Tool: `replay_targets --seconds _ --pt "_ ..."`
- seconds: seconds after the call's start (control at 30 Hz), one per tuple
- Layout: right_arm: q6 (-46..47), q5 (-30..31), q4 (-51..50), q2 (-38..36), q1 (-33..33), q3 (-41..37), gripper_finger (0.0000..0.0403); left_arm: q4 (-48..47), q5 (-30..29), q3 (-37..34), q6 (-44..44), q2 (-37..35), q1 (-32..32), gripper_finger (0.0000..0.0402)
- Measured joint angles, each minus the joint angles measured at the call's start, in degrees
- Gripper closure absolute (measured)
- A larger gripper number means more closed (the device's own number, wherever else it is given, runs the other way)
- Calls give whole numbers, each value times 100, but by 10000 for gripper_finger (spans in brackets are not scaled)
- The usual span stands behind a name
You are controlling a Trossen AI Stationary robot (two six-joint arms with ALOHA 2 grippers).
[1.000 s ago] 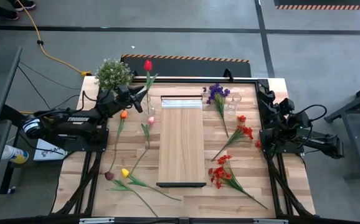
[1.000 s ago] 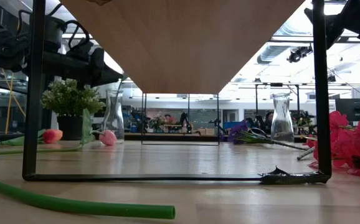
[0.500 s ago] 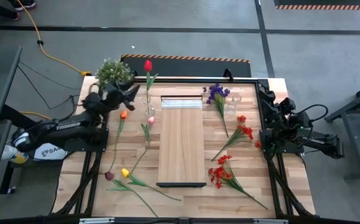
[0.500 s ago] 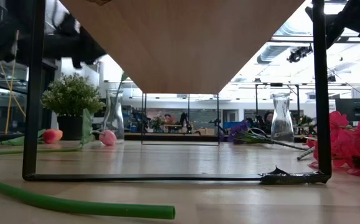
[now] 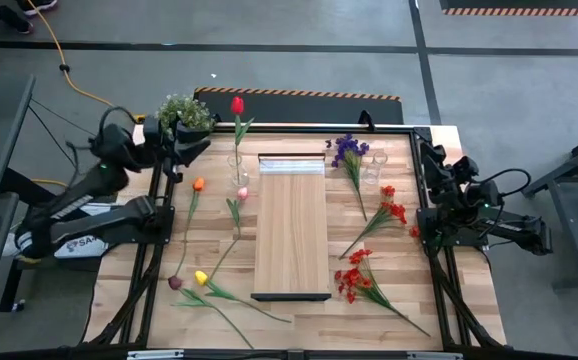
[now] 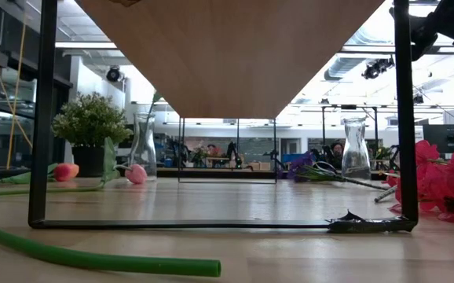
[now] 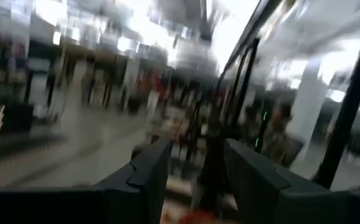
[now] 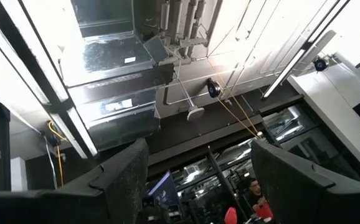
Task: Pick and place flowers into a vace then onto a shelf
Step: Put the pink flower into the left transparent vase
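Left gripper upper left of overhead frame, beside potted plant, fingers parted narrow, holding nothing. Right gripper folded at right table edge, jaws apart, empty. Red tulip stands in left vase; right vase empty. Other flowers lie on tabletop either side of shelf. Shelf bare. Judged early: one stem placed, most remaining.

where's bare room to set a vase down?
The shelf top is bare apart from the pale strip at its far end. Table is open at the near-left corner and beside the left rail. Crowded: tulips left of the shelf, red sprays right.
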Motion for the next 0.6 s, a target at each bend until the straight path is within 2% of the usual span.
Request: replay_targets --seconds 0.13,0.3,0.47,0.6 --pt "-7 -28 34 1 0 1 131 -1970 -590 1119 96 454 -454 224" --pt "-8 -42 34 0 2 2 132 -3534 -1153 2058 -323 1097 -998 223" --pt "-8 -81 32 0 0 2 130 -4575 -1158 2462 -1350 1635 -1461 223" --pt "-8 -107 32 1 1 1 132 -5172 -1192 2496 -2225 1833 -1887 223"
